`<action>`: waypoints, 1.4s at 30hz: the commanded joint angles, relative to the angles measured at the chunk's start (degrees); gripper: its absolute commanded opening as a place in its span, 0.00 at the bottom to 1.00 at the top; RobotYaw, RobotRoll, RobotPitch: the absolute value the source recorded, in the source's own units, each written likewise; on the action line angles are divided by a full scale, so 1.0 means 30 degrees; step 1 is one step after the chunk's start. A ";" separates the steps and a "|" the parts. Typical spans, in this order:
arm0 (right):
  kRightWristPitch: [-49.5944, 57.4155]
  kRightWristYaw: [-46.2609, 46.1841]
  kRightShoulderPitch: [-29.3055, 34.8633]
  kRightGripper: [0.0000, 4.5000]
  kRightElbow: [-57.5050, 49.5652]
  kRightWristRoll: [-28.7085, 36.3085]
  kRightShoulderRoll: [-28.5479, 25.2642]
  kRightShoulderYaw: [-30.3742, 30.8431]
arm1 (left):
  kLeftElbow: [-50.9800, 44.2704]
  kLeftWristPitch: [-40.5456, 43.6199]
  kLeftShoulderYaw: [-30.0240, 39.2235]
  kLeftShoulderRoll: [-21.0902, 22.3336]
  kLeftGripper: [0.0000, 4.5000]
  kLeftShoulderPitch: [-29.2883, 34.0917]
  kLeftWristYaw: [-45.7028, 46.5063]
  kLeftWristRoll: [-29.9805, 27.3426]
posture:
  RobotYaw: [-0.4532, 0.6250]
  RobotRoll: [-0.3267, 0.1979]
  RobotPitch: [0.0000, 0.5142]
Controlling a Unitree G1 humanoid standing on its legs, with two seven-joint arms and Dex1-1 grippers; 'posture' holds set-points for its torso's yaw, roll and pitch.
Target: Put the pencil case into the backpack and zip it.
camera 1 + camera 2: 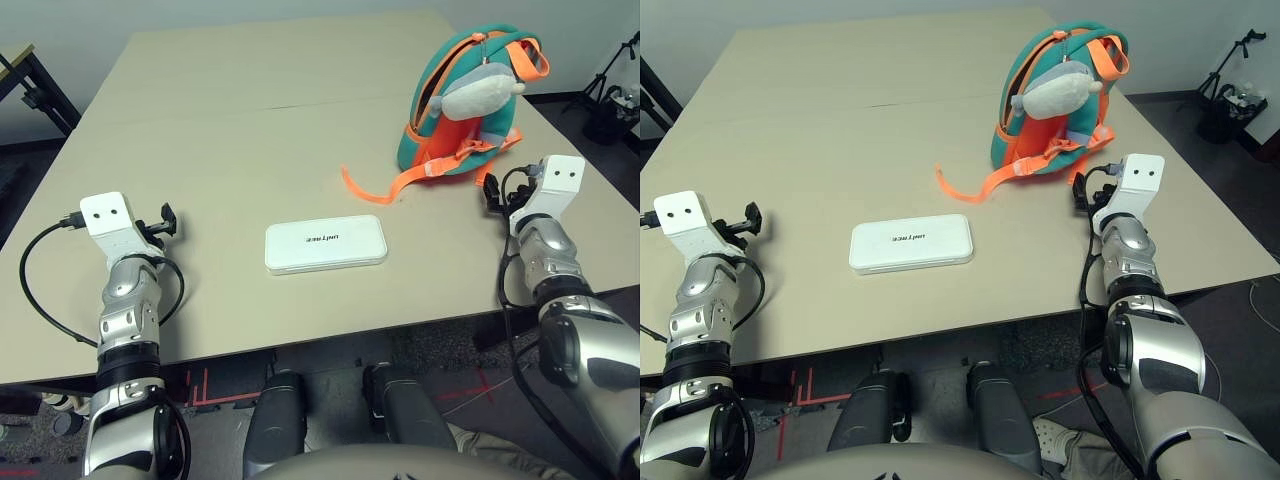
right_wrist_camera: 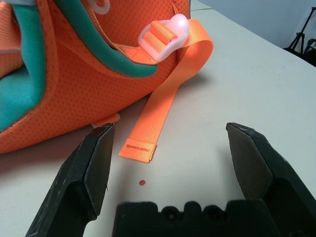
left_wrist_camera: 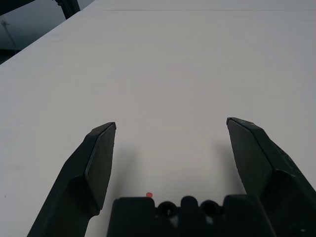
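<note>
pencil case (image 1: 325, 245) lettering reads 'unitree'; backpack (image 1: 455, 110) zip hidden; both claws spread, empty.

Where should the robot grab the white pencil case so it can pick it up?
Probably across its short width, near the middle. The pencil case lies flat on the table with its long sides running left to right, so an open tool coming down from above could close on the two long edges. The left tool is open and has bare table around it.
</note>
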 commanded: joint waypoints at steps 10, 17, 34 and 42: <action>0.0293 0.1876 0.1224 0.99 -0.1977 -0.0567 -0.1535 0.0746 | -0.1753 0.0233 0.0140 -0.0198 1.00 -0.0069 -0.3218 -0.2377 | 0.41 0.62 0.17; 0.3066 0.6048 0.4105 0.91 -0.8335 0.0257 -0.3113 0.1346 | -0.2848 0.3196 0.0490 0.0655 1.00 -0.0168 -0.7281 -0.6040 | 0.37 0.62 0.17; 0.7968 0.9593 0.6783 0.01 -1.7047 -0.0319 -0.2992 0.5294 | -0.0528 1.4052 -0.0053 0.3935 1.00 -0.3347 -1.3232 -1.1845 | 0.36 0.62 0.21; 0.7341 0.9886 0.6040 0.01 -1.6510 -0.1138 -0.2591 0.6409 | 0.2392 2.1395 -0.1306 0.5249 1.00 -0.5564 -1.5997 -1.3090 | 0.35 0.62 0.19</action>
